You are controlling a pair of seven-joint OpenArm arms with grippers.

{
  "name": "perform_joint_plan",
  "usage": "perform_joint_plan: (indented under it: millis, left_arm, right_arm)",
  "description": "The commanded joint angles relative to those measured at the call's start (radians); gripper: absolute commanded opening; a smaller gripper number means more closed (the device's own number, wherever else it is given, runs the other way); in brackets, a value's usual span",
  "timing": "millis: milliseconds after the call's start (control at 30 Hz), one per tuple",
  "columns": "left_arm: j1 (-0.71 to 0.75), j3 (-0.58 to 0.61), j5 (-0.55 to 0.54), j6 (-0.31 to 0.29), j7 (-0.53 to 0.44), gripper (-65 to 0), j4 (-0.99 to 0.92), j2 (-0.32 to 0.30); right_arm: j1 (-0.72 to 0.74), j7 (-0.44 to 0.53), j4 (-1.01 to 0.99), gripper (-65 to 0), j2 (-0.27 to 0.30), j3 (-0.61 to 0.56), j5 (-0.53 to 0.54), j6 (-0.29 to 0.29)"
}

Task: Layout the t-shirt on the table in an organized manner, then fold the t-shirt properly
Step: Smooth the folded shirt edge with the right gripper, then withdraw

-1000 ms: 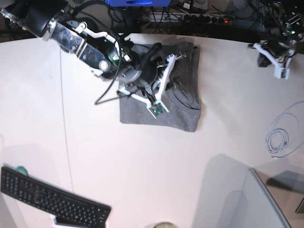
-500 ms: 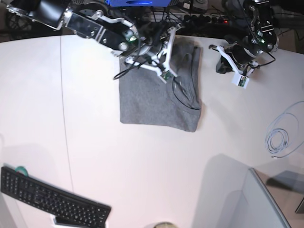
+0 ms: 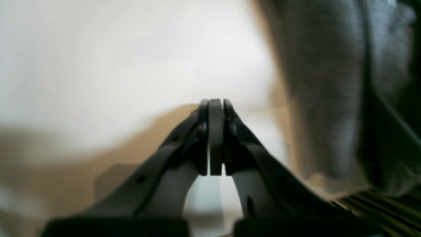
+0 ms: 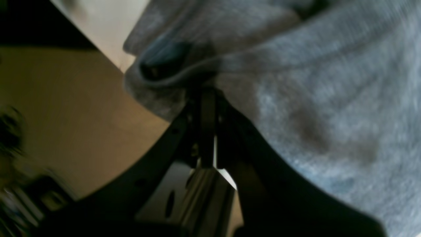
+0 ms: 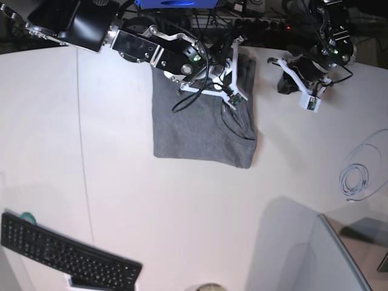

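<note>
The grey t-shirt (image 5: 194,130) lies folded into a rectangle on the white table (image 5: 182,212), near its far edge. My right gripper (image 5: 237,60) reaches over the shirt's far right corner. In the right wrist view this gripper (image 4: 207,95) is shut, its tips against a folded edge of the t-shirt (image 4: 312,98); whether cloth is pinched is hidden. My left gripper (image 5: 282,82) hovers over bare table just right of the shirt. In the left wrist view the left gripper (image 3: 216,105) is shut on nothing, with the t-shirt (image 3: 322,98) to its right.
A black keyboard (image 5: 66,254) lies at the near left corner. A coiled white cable (image 5: 354,179) rests at the right edge, and a grey panel (image 5: 327,260) fills the near right corner. Cables and a power strip (image 5: 254,23) sit behind the table's far edge.
My right arm has swung from the shirt's middle up and right to its far right corner. My left arm came in toward the shirt's right side, then stayed put. The shirt kept its shape.
</note>
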Motion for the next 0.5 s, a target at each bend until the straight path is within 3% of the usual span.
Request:
perform_joint_plan:
  millis: [0,167,467]
  left_arm:
    - [0.001,-0.025,-0.013,-0.001,-0.016,-65.0,0.012,-0.016]
    - [0.001,-0.116,-0.013,-0.001,-0.016,-65.0,0.017,-0.017]
    - [0.007,-0.132,-0.013,-0.001,-0.016,-65.0,0.009,-0.051]
  right_arm:
    - [0.017,0.028,0.007,-65.0,-0.017,-0.011,0.012,0.025]
    - [0.063,0.109,-0.092,-65.0,-0.052,-0.104,0.012,0.078]
    - [0.115,0.195,-0.098,-65.0,-0.060,-0.219,0.012,0.084]
